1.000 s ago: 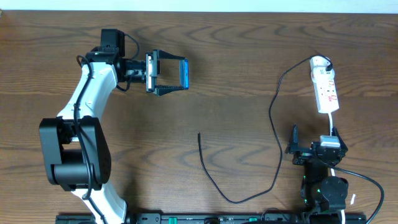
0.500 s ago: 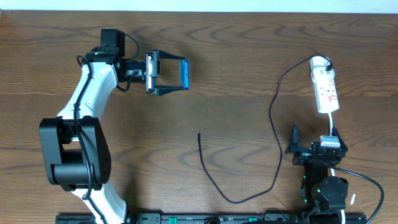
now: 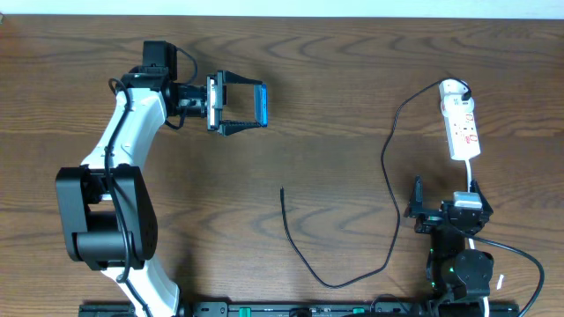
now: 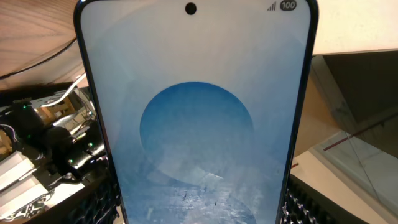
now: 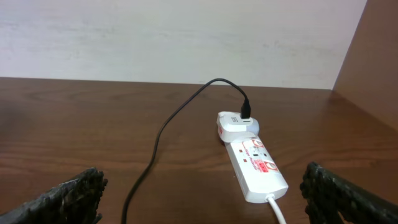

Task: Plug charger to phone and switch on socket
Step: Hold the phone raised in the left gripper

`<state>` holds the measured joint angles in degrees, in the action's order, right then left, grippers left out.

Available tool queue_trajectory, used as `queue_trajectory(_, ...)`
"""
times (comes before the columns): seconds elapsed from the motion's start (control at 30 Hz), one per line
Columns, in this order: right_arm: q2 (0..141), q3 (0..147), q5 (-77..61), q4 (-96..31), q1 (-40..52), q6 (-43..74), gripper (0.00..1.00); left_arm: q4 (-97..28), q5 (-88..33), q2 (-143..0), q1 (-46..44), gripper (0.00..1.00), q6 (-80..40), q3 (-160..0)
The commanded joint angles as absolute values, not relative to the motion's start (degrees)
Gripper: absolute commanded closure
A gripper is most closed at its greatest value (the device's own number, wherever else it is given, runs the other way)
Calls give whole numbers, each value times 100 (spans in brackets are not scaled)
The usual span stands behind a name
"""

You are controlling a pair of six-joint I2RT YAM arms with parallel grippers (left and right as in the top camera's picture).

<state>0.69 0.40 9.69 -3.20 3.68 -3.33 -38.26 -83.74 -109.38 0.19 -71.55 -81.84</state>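
- Left gripper (image 3: 256, 105): over the far left part of the table (image 3: 352, 62), jaws spread wide and clamped on the phone (image 3: 263, 104).
- Phone, left wrist view (image 4: 196, 124): screen faces the wrist camera, a blue disc on a pale ground, with one textured finger (image 4: 99, 205) at each long side.
- Charger (image 3: 383, 158): the free plug tip lies at the table's middle, well apart from the phone. The cable loops toward the near edge, then climbs to a white adapter at the socket's far end.
- Socket (image 3: 462, 123): lies flat near the far right corner, its long axis running far to near.
- Right gripper (image 3: 445, 189): at the near right edge, just to the near side of the socket (image 5: 255, 165), jaws wide and empty.
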Motion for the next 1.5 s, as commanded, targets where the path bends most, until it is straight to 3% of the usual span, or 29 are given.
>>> queue_trajectory(0.0, 30, 32, 993, -344, 408, -261, 1, -3802, -8702, -10761, -10, 92, -7052, -8361)
queue_trajectory(0.97, 30, 32, 993, -344, 408, -261, 1, -3802, -8678, -10761, -10, 93, -6897, -8361)
queue_trajectory(1.47, 30, 32, 993, -344, 408, -261, 1, -3623, -7456, -10761, -10, 93, -6436, -8361)
